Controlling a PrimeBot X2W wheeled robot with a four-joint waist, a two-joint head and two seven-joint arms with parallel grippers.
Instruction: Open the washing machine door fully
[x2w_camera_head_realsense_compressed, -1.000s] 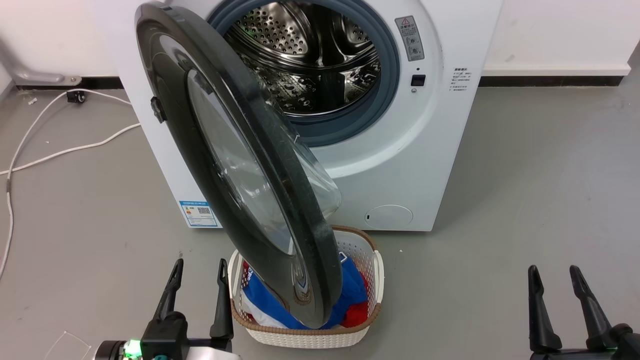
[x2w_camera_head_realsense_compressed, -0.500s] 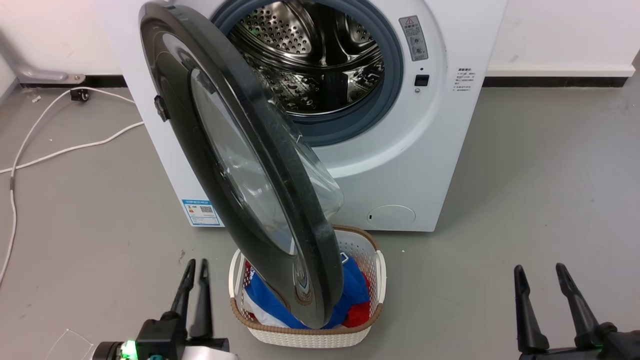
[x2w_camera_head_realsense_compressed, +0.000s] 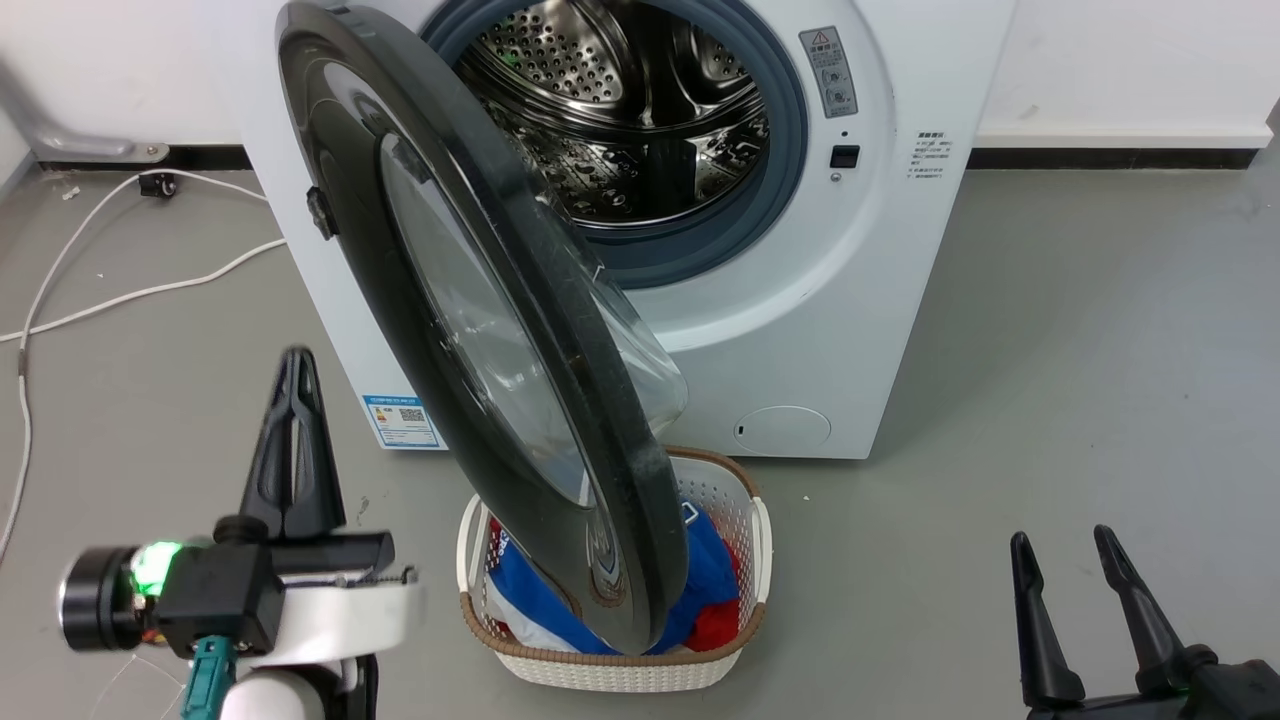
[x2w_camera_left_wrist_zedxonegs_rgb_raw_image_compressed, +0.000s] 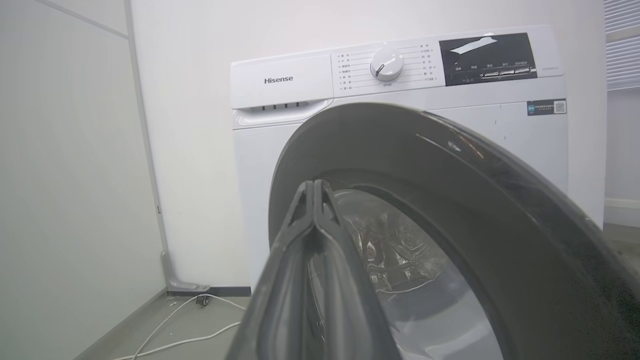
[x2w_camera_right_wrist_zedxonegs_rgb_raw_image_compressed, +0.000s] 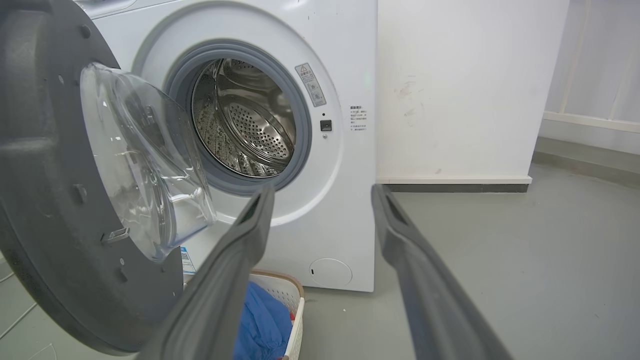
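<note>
While washing machine door (x2w_camera_head_realsense_compressed: 480, 330) stands ajar, left hand (x2w_camera_head_realsense_compressed: 296, 360) closed, empty; right hand (x2w_camera_head_realsense_compressed: 1062, 537) spread.

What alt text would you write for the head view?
The washing machine door stands partly open over a white basket of blue and red clothes. The left hand, shut, points up beside the door; the right hand is open at lower right.

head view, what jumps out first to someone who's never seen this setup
The washing machine door, a glossy black disc with a glass bowl, stands partly open across the middle, baring the steel drum behind it. Under its lower edge sits a white basket of blue and red laundry. The left gripper, fingers shut, points up left of the door.
</note>
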